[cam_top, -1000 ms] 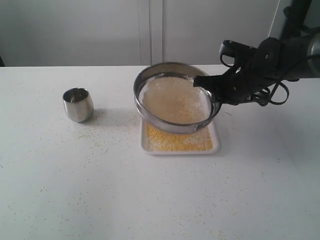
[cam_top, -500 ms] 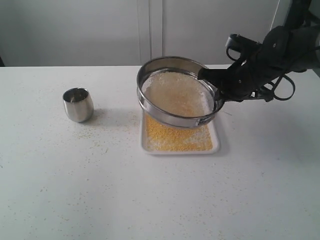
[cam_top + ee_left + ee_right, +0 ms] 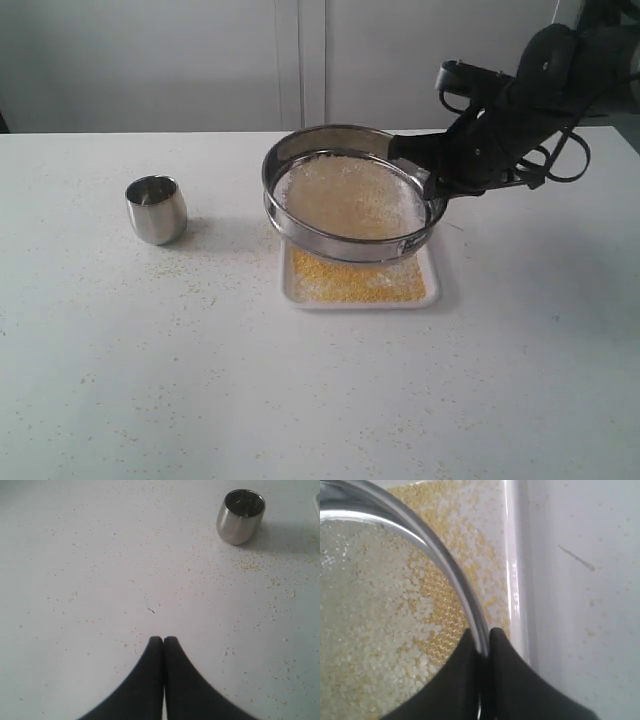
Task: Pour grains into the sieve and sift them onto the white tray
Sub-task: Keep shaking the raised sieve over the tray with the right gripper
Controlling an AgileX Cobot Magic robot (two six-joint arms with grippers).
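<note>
The right gripper (image 3: pixel 482 642) pinches the sieve (image 3: pixel 345 247) by its rim over the white tray (image 3: pixel 350 303). The left gripper (image 3: pixel 163 640) is closed and empty. I'd say a steeper tilt would spill grains (image 3: pixel 350 195) past the tray.

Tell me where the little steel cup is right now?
In the exterior view the steel cup stands upright on the left of the table, apart from the sieve and white tray.

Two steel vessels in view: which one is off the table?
The wide shallow sieve: the right tool grips its rim, holding it above the white tray. The small rounded cup stands alone on the table.
</note>
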